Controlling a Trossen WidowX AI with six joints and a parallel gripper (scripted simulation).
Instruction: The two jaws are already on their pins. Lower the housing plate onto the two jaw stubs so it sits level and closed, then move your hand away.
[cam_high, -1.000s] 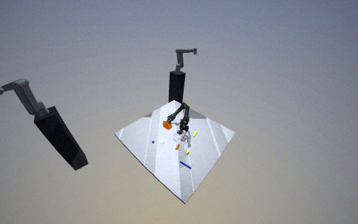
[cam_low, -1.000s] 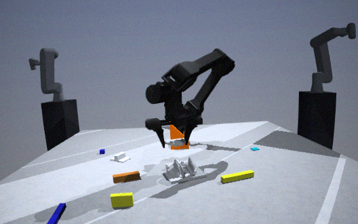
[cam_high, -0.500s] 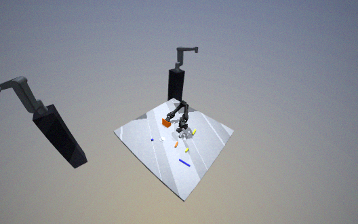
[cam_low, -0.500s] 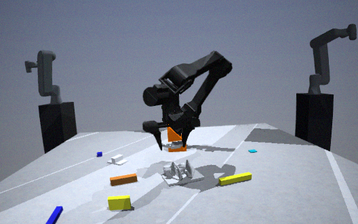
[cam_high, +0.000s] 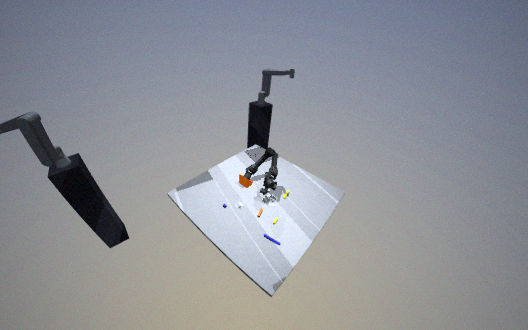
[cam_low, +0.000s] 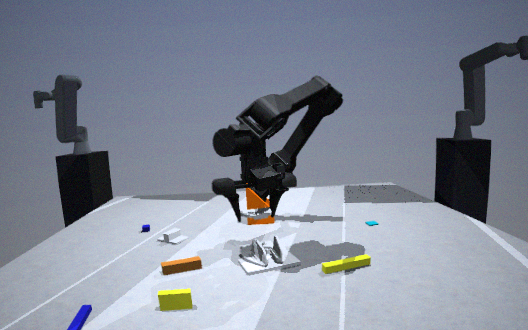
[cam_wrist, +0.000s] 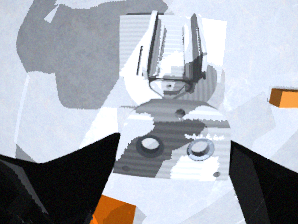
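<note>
The housing plate (cam_low: 256, 214) (cam_wrist: 170, 162) is a grey-white plate with two round holes and small corner holes. My gripper (cam_low: 256, 218) (cam_wrist: 172, 141) is shut on it, one finger at each side edge. The plate looks about level and hangs above the table. The white base (cam_low: 290, 263) (cam_wrist: 220, 35) lies on the table with two upright jaws (cam_low: 278, 250) (cam_wrist: 198, 55) on it. In the wrist view the base is just beyond the plate's front edge, which overlaps its near part. In the exterior view the plate is behind and above the base. The stubs are hard to make out.
An orange block (cam_low: 181, 265) (cam_high: 260, 213) (cam_wrist: 286, 98), a yellow block (cam_low: 175, 300) and a yellow bar (cam_low: 346, 264) lie around the base. A blue bar (cam_high: 271, 239), small white part (cam_low: 172, 236) and blue cube (cam_low: 145, 228) lie farther off. An orange wedge (cam_high: 245, 181) stands behind the gripper.
</note>
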